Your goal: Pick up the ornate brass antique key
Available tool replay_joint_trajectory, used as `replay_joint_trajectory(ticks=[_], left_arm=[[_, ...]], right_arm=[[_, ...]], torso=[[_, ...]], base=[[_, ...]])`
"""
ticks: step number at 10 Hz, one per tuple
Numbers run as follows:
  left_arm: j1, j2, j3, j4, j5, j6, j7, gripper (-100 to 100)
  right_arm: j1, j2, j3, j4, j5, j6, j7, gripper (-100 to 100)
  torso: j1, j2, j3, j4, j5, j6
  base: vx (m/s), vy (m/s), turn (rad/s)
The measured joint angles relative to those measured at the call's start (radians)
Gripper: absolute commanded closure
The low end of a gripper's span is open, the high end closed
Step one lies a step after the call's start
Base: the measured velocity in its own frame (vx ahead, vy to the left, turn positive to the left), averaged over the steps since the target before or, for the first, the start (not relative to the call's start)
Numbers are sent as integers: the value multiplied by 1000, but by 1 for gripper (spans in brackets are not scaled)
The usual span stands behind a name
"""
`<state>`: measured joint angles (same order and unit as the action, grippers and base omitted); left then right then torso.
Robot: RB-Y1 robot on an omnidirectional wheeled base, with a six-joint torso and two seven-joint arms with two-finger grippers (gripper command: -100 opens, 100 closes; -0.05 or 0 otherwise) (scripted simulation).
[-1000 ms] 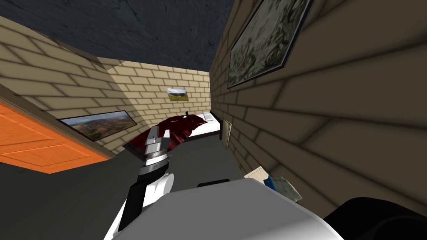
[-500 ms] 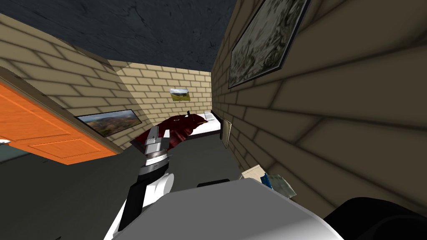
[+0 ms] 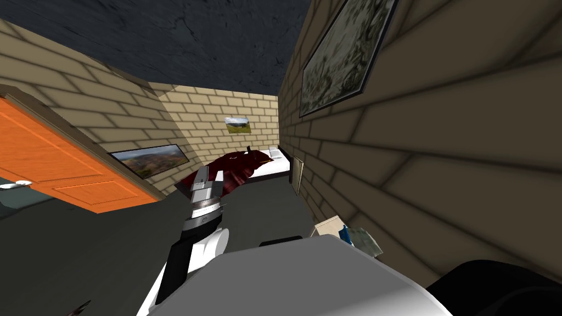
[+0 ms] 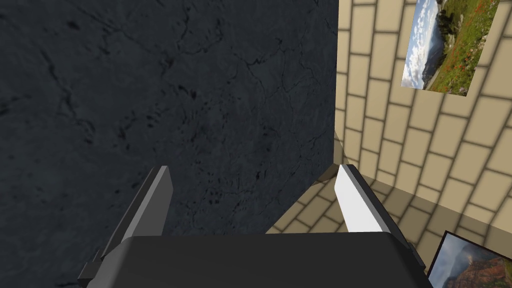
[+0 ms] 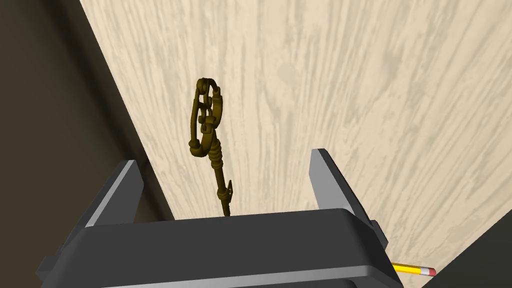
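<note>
A dark brass key [image 5: 207,125] with an ornate looped bow lies on a pale wood-grain surface [image 5: 350,75]. My right gripper [image 5: 227,172] is open right over it. The key's shaft runs back between the two fingers toward the gripper's body, about midway between them, and touches neither. Its bit end is hidden behind the dark gripper body. My left gripper [image 3: 210,175] is raised in front of my chest, and its fingers [image 4: 350,195] stand open with nothing between them.
A yellow pencil [image 5: 412,270] with a pink eraser lies beside the right gripper's body. The pale tabletop's corner [image 3: 328,225] with a blue thing and papers [image 3: 362,241] sits against the brick wall on the right. An orange door [image 3: 49,159] is left; a red-covered bed [image 3: 236,167] is ahead.
My head view has shifted: the orange door has slid right and shows more, and the tabletop corner has drifted slightly left. The left arm holds its pose.
</note>
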<state>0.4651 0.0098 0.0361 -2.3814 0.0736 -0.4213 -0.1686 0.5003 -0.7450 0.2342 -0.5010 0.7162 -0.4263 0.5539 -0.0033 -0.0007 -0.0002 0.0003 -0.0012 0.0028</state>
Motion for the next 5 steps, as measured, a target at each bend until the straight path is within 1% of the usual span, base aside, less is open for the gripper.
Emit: replay_joint_trajectory(ticks=[2, 3, 5], left_arm=[[0, 0, 0, 0, 0, 0, 0, 0], [0, 0, 0, 0, 0, 0, 0, 0], [0, 0, 0, 0, 0, 0, 0, 0]], right_arm=[[-28, 29, -3, 32, -3, 16, 17, -100], [-30, 31, -3, 33, -3, 18, 19, 100], [-30, 31, -3, 33, -3, 17, 20, 100]], torso=[[-1, 0, 0, 0, 0, 0], [1, -1, 0, 0, 0, 0], [1, -1, -1, 0, -1, 1]], base=[[-25, -37, 25], [0, 0, 0], [0, 0, 0]])
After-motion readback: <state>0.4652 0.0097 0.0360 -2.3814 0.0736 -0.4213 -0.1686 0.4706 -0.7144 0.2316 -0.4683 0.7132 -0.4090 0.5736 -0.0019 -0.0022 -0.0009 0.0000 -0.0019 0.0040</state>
